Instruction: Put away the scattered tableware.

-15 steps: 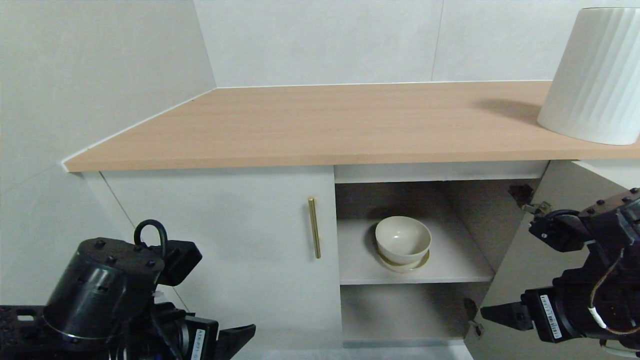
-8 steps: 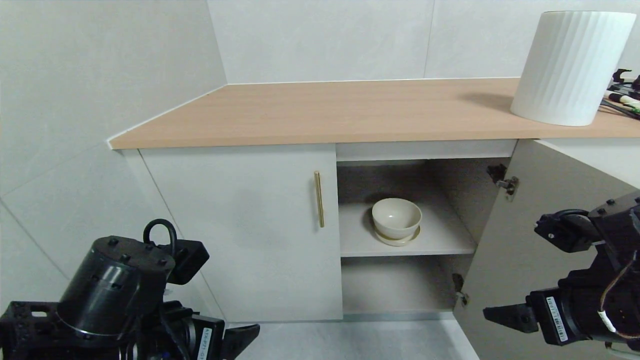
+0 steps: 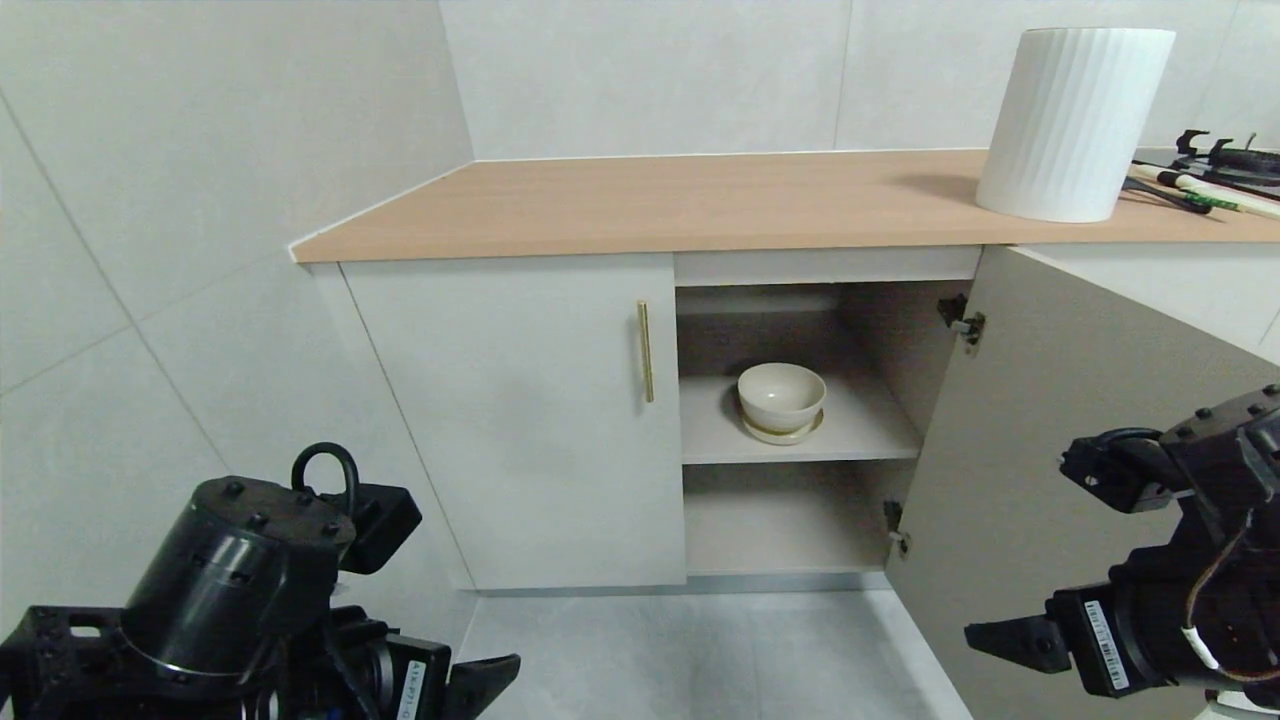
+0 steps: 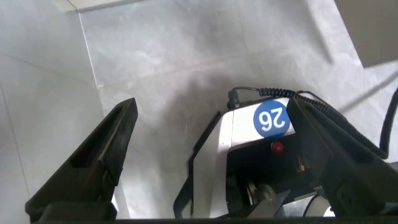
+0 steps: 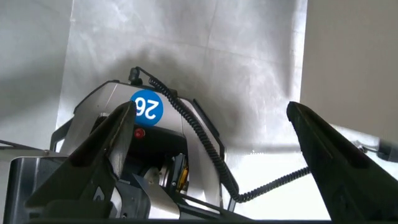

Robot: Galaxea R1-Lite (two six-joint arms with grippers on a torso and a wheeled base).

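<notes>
Well, the camera has backed away from the cupboard (image 3: 520, 420) — bowl (image 3: 782, 393) shelved on its plate (image 3: 783, 435), left pincer (image 4: 212, 107) and right pincer (image 5: 210, 112) spread, empty; the door (image 3: 1000, 420) likely shuts next.

Left arm (image 3: 235, 575) black, cylindrical, screw-studded, looped cable (image 3: 325, 465); right arm (image 3: 1195, 600) black, white label (image 3: 1100, 626), perhaps barcoded
</notes>
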